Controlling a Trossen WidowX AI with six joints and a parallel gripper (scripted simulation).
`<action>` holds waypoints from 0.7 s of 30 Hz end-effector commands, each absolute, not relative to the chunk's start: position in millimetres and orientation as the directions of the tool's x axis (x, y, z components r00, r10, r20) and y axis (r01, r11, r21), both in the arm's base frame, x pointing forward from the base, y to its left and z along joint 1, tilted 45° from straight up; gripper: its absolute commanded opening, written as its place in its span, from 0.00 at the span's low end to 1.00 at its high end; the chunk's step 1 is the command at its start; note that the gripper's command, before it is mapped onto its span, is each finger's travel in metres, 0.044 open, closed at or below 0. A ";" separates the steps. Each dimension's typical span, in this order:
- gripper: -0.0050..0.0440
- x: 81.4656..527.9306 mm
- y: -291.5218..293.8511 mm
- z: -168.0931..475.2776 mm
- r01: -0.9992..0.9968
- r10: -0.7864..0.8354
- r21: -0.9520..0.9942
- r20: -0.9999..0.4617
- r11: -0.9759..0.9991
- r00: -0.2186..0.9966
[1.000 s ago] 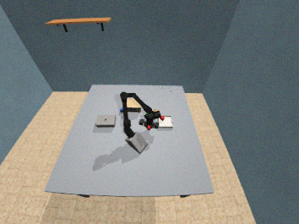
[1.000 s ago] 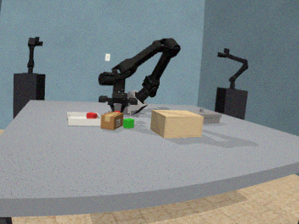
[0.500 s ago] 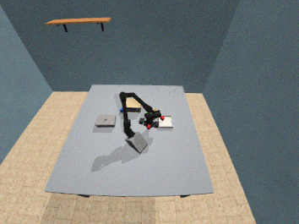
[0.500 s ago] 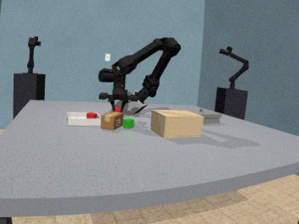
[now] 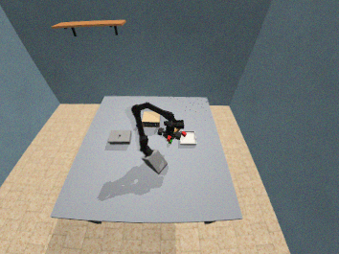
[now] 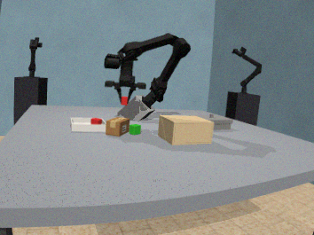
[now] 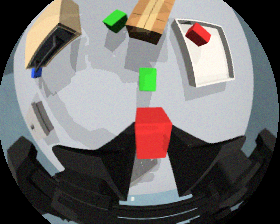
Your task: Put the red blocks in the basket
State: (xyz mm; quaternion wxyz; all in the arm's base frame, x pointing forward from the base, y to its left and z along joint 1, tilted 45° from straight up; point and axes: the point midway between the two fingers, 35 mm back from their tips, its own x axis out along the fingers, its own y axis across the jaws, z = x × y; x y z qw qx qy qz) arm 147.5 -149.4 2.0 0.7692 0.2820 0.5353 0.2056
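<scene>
My gripper (image 6: 124, 100) (image 7: 149, 125) is shut on a red block (image 5: 169, 138) (image 6: 124, 101) (image 7: 153, 132), held above the table. A green block (image 5: 170, 142) (image 7: 147, 79) lies on the table just ahead of it in the wrist view. Another red block (image 5: 184, 133) (image 6: 96, 121) (image 7: 198, 34) is in the white basket (image 5: 188, 144) (image 6: 82, 128) (image 7: 215, 65), which stands upright to the right. The wooden drawer unit (image 5: 151, 116) (image 6: 185, 131) (image 7: 69, 16) shows a dark front; whether its drawer is fully shut is unclear. The grey box (image 5: 120, 136) (image 6: 221, 123) (image 7: 42, 119) has its lid on.
A brown cardboard box (image 6: 117, 127) (image 7: 150, 19) stands between the basket and a second green block (image 6: 135, 129) (image 7: 116, 21). A blue block (image 7: 36, 72) is by the drawer unit's front. The arm's grey base (image 5: 156, 162) stands on the table.
</scene>
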 end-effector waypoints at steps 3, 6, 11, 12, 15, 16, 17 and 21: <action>0.10 136.8 -169.2 24.9 -0.020 0.611 0.645 -0.713 0.764 0.344; 0.10 135.3 -171.9 28.0 -0.020 0.611 0.645 -0.713 0.764 0.344; 0.10 142.0 -178.8 25.3 0.043 0.611 0.662 -0.713 0.748 0.344; 0.10 149.8 -184.4 22.6 0.105 0.611 0.676 -0.713 0.730 0.344; 0.10 172.5 -202.2 14.1 0.289 0.611 0.699 -0.713 0.654 0.344; 0.10 179.8 -208.3 11.2 0.347 0.611 0.701 -0.713 0.623 0.344; 0.10 185.1 -212.6 9.1 0.405 0.611 0.700 -0.713 0.589 0.344; 0.10 192.3 -218.9 6.0 0.514 0.611 0.688 -0.713 0.513 0.344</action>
